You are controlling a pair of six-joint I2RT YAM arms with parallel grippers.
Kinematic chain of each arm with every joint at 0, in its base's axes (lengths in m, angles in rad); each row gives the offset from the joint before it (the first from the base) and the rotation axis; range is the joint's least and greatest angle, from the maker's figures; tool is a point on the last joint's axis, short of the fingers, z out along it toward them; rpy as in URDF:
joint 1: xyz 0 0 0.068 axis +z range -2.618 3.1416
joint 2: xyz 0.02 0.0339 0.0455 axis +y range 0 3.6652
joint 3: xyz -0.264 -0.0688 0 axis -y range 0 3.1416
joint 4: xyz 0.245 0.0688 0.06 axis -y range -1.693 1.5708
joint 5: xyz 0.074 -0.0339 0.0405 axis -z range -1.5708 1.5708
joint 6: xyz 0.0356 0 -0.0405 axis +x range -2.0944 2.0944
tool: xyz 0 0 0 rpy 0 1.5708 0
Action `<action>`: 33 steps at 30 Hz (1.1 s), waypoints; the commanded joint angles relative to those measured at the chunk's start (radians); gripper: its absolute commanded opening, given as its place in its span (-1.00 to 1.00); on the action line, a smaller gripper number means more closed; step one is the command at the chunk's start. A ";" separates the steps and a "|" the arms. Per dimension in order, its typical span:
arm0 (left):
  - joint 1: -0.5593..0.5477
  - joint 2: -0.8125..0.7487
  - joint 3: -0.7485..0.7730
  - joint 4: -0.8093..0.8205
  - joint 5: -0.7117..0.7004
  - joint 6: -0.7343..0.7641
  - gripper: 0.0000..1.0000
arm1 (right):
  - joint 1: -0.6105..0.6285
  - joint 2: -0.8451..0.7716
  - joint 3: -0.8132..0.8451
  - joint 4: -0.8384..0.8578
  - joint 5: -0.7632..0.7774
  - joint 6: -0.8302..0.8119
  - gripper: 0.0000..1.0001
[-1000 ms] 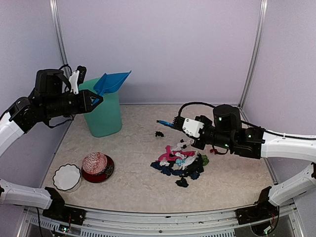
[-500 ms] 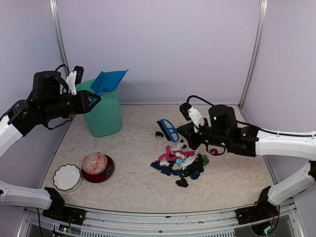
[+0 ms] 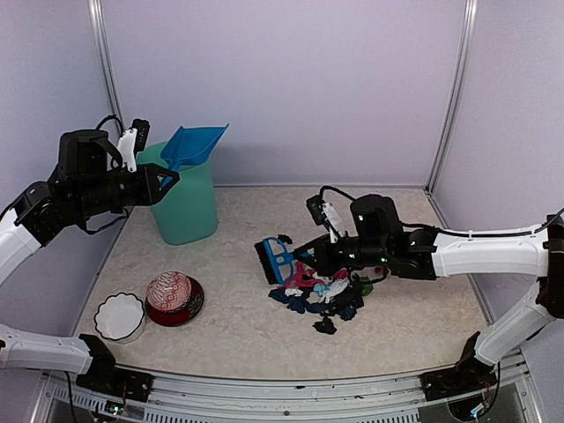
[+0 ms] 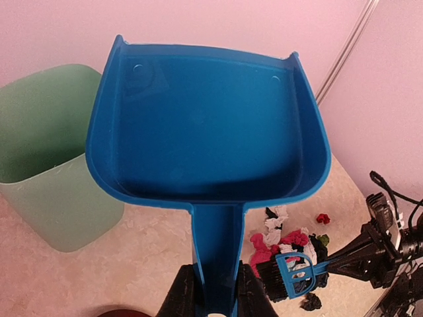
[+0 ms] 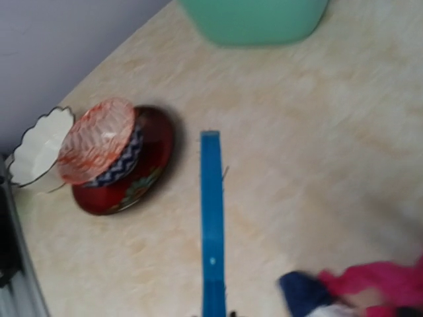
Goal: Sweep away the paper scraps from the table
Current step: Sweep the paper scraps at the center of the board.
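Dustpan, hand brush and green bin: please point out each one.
dustpan (image 4: 208, 132), left wrist view, floor of its pan.
hand brush (image 3: 277, 261), top external view, its blue head.
green bin (image 3: 187, 210), top external view, its front wall.

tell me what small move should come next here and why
Probably lower the dustpan to the table beside the paper scraps. The left gripper holds it high by the green bin, far from the pile, while the right gripper has the brush at the pile's left edge with nothing to sweep into.
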 commanded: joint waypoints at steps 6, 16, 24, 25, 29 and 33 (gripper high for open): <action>-0.003 -0.007 -0.013 0.030 0.000 0.022 -1.00 | 0.029 0.128 0.023 -0.030 -0.015 0.202 -1.00; -0.003 0.004 -0.005 0.029 0.008 0.023 -1.00 | 0.018 0.165 0.019 -0.236 0.193 0.281 -1.00; -0.003 0.016 -0.006 0.033 0.022 0.020 -1.00 | -0.024 0.133 0.010 -0.422 0.406 0.356 -1.00; -0.004 0.017 -0.006 0.034 0.024 0.020 -1.00 | -0.030 0.123 0.009 -0.433 0.414 0.359 -1.00; -0.003 0.022 -0.009 0.040 0.024 0.020 -1.00 | -0.037 0.065 0.020 -0.436 0.396 0.350 -1.00; -0.003 0.026 -0.010 0.046 0.025 0.021 -1.00 | -0.038 -0.012 0.054 -0.408 0.325 0.337 -1.00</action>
